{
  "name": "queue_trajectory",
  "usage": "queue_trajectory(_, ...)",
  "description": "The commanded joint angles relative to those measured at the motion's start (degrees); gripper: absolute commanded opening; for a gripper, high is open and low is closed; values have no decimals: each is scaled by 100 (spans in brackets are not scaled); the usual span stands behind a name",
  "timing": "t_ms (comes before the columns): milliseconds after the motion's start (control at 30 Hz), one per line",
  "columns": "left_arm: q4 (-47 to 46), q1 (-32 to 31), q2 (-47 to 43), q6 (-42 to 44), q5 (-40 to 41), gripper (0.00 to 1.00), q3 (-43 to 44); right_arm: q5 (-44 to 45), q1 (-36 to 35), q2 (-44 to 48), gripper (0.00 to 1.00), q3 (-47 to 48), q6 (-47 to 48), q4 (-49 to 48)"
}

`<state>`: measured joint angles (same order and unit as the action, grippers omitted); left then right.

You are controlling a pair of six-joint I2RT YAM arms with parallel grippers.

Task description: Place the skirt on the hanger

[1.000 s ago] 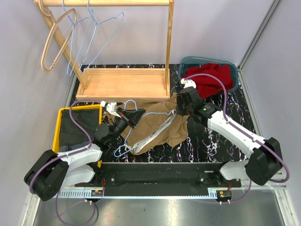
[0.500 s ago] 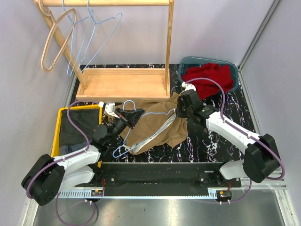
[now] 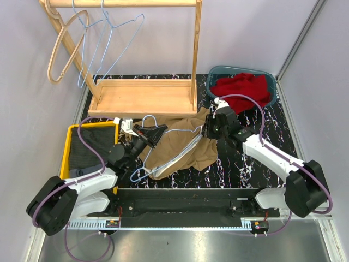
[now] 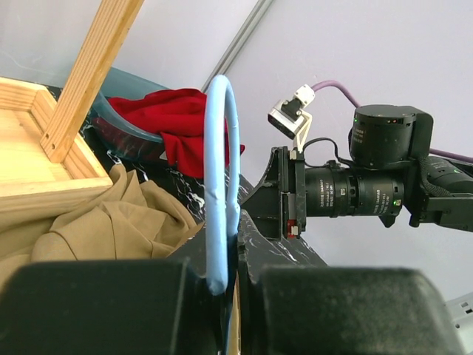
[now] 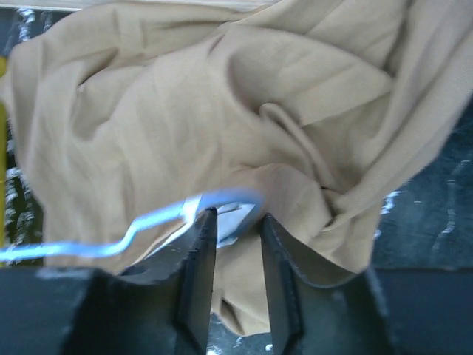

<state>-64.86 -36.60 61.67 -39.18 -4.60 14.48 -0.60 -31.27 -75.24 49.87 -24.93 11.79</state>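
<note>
We see the dark marbled table [image 3: 245, 164] with the wooden rack [image 3: 142, 97] standing at its far side. Just in front of the rack the tan skirt [image 3: 182, 150] lies crumpled mid-table. The blue wire hanger [image 4: 220, 185] is held up over the skirt. Our left gripper [image 4: 230, 259] is clenched on the hanger's hook. Our right gripper [image 5: 235, 222] has its jaws parted at the hanger's far shoulder, over the cloth.

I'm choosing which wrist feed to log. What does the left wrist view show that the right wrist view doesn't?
Only left wrist: the left gripper shut on the hook of the blue hanger, the wooden rack, the red cloth and the right arm. Only right wrist: the hanger's wire shoulder, at the right gripper's slightly parted fingers. Both: the tan skirt, the hanger and the right gripper.
</note>
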Motion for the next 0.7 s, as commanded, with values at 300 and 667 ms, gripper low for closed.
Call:
queue_trajectory(300,-589,-84,258,-90,161,0,134,-239,-152,239,68,5,-311,-274)
queue_trajectory(667,-958,-102,556,-231,74,0,239,-1475,-160,264,71,-29,-30,-511)
